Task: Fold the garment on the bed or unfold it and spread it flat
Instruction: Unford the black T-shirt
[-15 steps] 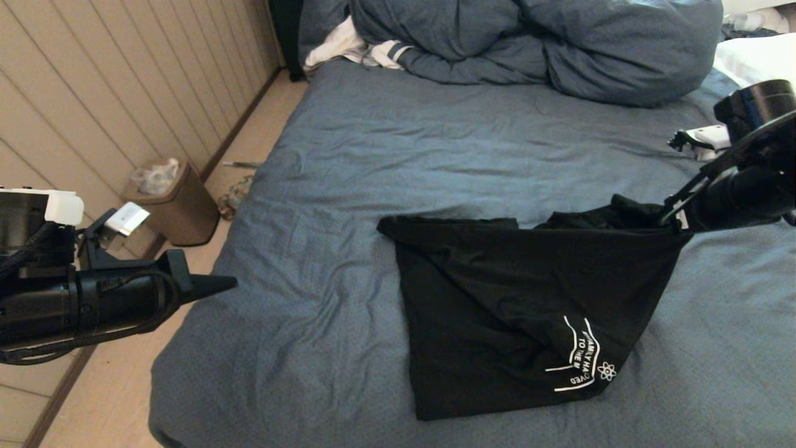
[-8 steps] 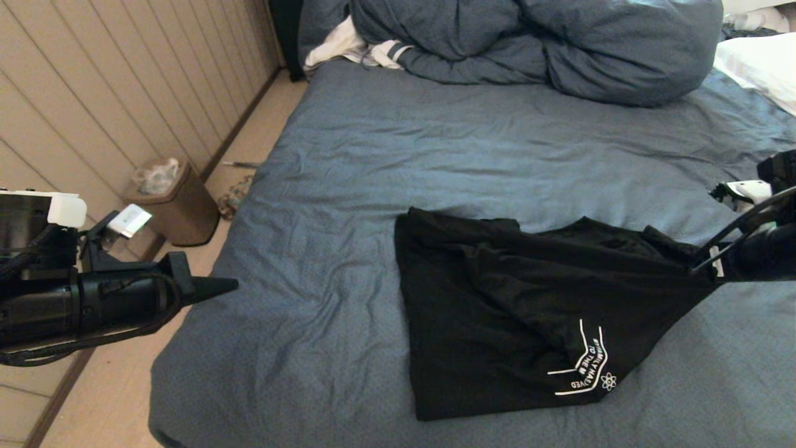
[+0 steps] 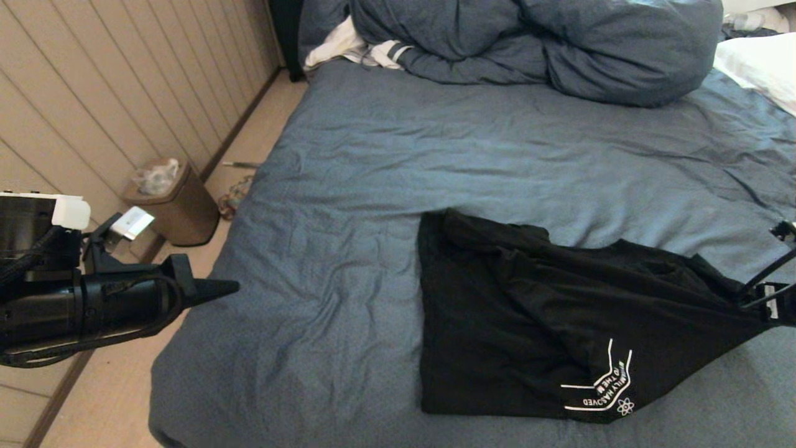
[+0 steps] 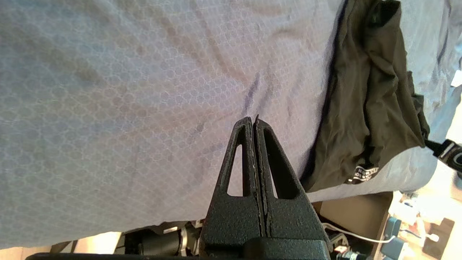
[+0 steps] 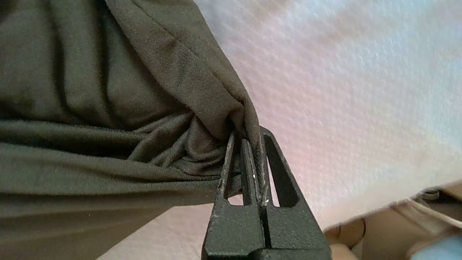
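Bedroom, blue bed (image 3: 373, 186): garment (image 3: 528, 323) half bunched, right tool (image 5: 252, 144) clamped on its corner, left tool (image 4: 252, 124) shut, empty; spreading's unfinished.

The left tool (image 3: 230, 287) is held pressed together and slanted down at the near left. The right tool (image 5: 252, 144) is kept clamped on black fabric at the right edge.

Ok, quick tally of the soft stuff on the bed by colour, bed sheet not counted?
Black: 1, the shirt, pinched by the right gripper
Blue: 1, the duvet
White: 2, the striped cloth and the pillow
Total: 4
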